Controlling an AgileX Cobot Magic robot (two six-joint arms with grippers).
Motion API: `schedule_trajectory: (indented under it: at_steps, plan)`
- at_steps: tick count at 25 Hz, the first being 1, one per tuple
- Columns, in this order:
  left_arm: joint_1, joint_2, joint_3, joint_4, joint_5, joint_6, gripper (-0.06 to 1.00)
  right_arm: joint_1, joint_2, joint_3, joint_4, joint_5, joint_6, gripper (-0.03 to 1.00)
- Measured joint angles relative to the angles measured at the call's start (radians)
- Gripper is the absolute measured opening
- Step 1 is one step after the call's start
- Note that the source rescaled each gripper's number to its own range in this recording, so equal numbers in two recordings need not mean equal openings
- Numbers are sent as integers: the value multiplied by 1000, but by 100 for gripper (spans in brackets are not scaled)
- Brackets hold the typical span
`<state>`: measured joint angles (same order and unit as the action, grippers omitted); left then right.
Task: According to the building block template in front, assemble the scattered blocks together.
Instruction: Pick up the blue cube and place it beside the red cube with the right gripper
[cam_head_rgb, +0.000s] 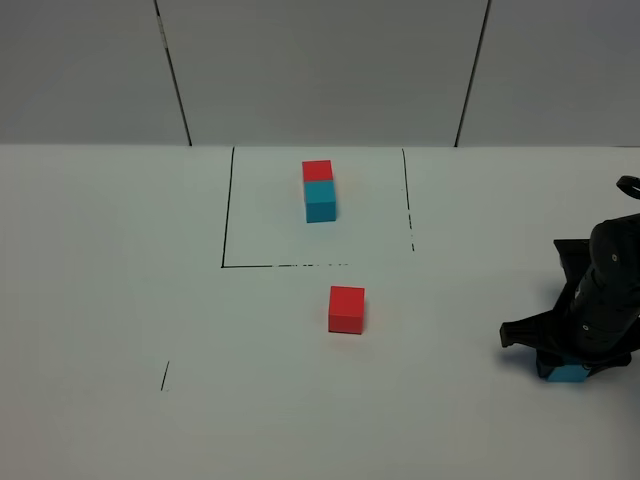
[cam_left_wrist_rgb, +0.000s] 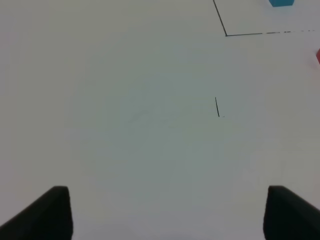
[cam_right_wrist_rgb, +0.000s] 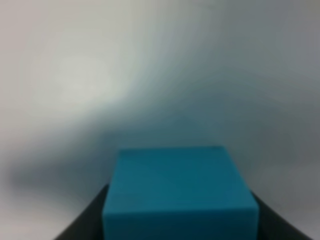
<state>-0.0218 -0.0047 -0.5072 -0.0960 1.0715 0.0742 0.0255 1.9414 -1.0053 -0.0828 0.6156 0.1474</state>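
Cyan cube (cam_head_rgb: 566, 375) sits far right on the table (cam_head_rgb: 120, 300), near edge, directly under the right gripper (cam_head_rgb: 567, 366). Only its lower part shows in the high view; the arm covers the rest. In the right wrist view the cube (cam_right_wrist_rgb: 180, 192) fills the space between the 2 dark fingers (cam_right_wrist_rgb: 92, 222), 1 against each side face, top face square to the camera. Fingers are closed in on it, so it's a grip on the cyan cube. Background there is blurred, so I cannot tell whether the cube is touching the table.

Red cube (cam_head_rgb: 346, 308) is alone mid-table, well apart from the cyan one, to its left and slightly farther back, just on the near side of the black-lined rectangle (cam_head_rgb: 228, 210).

Template (cam_head_rgb: 319, 190) lies inside that rectangle: 2 joined cubes, red at the far end, cyan at the near end, in line front to back.

Left gripper (cam_left_wrist_rgb: 167, 215): fingers spread wide, only bare table between them, holding nothing. Its wrist view shows a short black tick mark (cam_left_wrist_rgb: 217, 107) ahead, the rectangle corner beyond, a sliver of the template's cyan end and the red cube's edge at the frame border. The left gripper is outside the high view.
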Motion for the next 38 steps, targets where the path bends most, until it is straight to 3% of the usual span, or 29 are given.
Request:
schedule_trajectory:
  at_steps: [10,22,31,38]
  plan:
    - [0,0,0,0,0,0,63,0,1,-5,-4,3,-74,1]
    - [0,0,0,0,0,0,63,-1,-36,3,-39,71,-497,0]
    - [0,0,0,0,0,0,63,18,-68,3,83,126,-882,0]
    - [0,0,0,0,0,0,63,69,-71,-20,90,144,-1007,0]
